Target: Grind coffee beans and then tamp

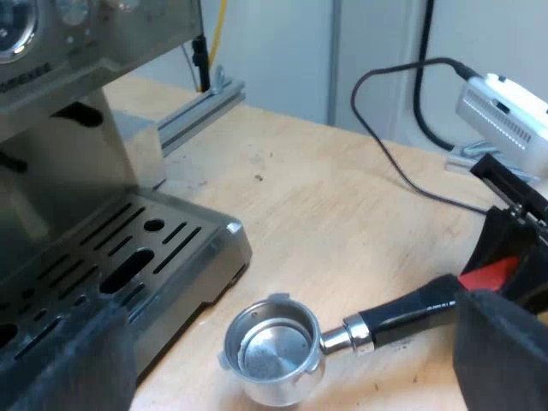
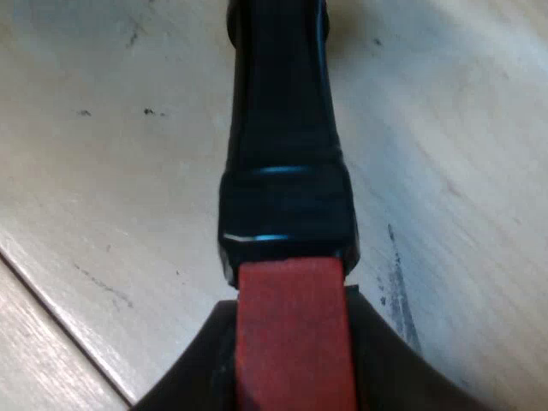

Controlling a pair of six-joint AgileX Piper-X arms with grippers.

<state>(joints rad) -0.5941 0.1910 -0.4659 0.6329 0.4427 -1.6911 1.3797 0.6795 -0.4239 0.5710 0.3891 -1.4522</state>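
The metal holder (image 1: pixel 274 351) lies on the wooden table beside the espresso machine's (image 1: pixel 51 128) drip tray (image 1: pixel 128 257), its basket empty and facing up. Its dark handle (image 1: pixel 411 308) runs away from the machine to the red end (image 1: pixel 488 276). My right gripper (image 1: pixel 514 248) is at that red end. In the right wrist view the red end (image 2: pixel 291 325) sits between the dark fingers (image 2: pixel 193 368) of my right gripper (image 2: pixel 291 360), which is shut on it. My left gripper (image 1: pixel 295 306) hovers open above the holder with nothing held.
The bare wooden table (image 1: pixel 342 197) stretches beyond the holder. An aluminium rail (image 1: pixel 201 103) lies past the machine near a pale wall. The drip tray's corner juts out close to the basket.
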